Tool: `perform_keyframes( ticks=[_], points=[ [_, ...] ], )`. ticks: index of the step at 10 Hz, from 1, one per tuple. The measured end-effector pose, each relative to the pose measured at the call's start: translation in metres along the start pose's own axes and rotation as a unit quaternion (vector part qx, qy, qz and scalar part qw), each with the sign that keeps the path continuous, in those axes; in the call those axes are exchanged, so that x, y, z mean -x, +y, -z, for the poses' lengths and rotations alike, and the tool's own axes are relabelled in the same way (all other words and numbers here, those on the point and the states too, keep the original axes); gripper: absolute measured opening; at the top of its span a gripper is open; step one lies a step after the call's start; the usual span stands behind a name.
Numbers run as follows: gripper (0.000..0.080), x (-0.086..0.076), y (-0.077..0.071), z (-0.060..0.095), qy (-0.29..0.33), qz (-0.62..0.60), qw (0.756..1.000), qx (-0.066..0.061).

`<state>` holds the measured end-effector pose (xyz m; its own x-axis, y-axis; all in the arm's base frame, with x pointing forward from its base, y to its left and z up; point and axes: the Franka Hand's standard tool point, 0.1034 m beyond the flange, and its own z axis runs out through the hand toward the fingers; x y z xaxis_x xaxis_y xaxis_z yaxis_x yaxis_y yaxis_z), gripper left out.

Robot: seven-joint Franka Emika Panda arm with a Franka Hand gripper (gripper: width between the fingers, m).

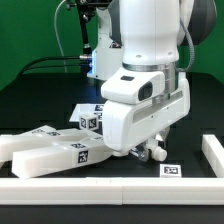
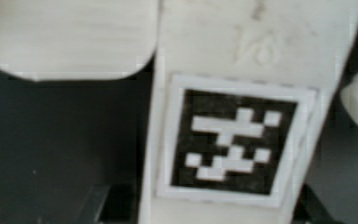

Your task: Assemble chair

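Green wall point(image 1: 30, 30) at the back, a black table point(image 1: 30, 105) with a raised white rim point(image 1: 100, 187) along its near edge, and the big white arm point(image 1: 150, 40) bent right down over it. The claw point(image 1: 152, 151) sits at table height. Directly under it a short part with a round knob at its end lies flat, its black-and-white tag point(image 2: 240, 135) facing up at the wrist camera.

From the side, a long chair leg lies toward the exterior view's left, separate from the piece in the claw. A second leg point(image 1: 45, 135) lies just beside the first on the far side, close enough that I can't say whether they touch. A small tagged block point(image 1: 90, 118) sits further off, beyond both.

From the side one of the claw's tips shows below the hand, and the wrist camera shows only dark blurs low in its picture. The claw is clamped on the short part.

What worries me is the hold itself. A short knobbed piece could tilt or swing on lifting, and smooth plastic that narrows could slide out. If the claw is off-centre, the grip could skew the part sideways. With the long legs nearby, one tip might catch one or shove it, and the swinging part could knock the block.
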<state>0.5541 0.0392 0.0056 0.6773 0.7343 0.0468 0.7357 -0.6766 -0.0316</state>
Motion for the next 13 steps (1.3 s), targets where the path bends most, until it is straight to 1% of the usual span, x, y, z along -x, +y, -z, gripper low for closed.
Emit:
perform_keyframes(
  ticks=[1, 2, 3, 4, 5, 6, 7, 8, 9, 11, 12, 13],
  points=[
    [0.0290, -0.001, 0.000, 0.001, -0.002, 0.001, 1.000, -0.002],
    [0.0290, -0.010, 0.002, 0.010, -0.008, 0.005, 1.000, -0.008],
    [0.0290, -0.021, 0.005, 0.025, -0.009, 0.004, 1.000, -0.010],
    [0.0290, -0.031, 0.000, 0.043, -0.010, -0.007, 1.000, -0.010],
    [0.0290, -0.038, -0.016, 0.059, -0.007, -0.012, 1.000, -0.006],
    [0.0290, -0.037, -0.038, 0.070, -0.009, -0.012, 1.000, -0.006],
    [0.0290, -0.036, -0.054, 0.076, -0.011, -0.020, 1.000, -0.004],
    [0.0290, -0.037, -0.064, 0.080, -0.010, -0.014, 1.000, 0.003],
    [0.0290, -0.036, -0.061, 0.078, -0.011, -0.014, 1.000, 0.001],
    [0.0290, -0.035, -0.062, 0.077, -0.012, -0.014, 1.000, 0.001],
    [0.0290, -0.037, -0.066, 0.075, -0.003, -0.025, 1.000, 0.005],
    [0.0290, -0.031, -0.091, 0.062, 0.011, -0.032, 0.999, 0.010]
  ],
)
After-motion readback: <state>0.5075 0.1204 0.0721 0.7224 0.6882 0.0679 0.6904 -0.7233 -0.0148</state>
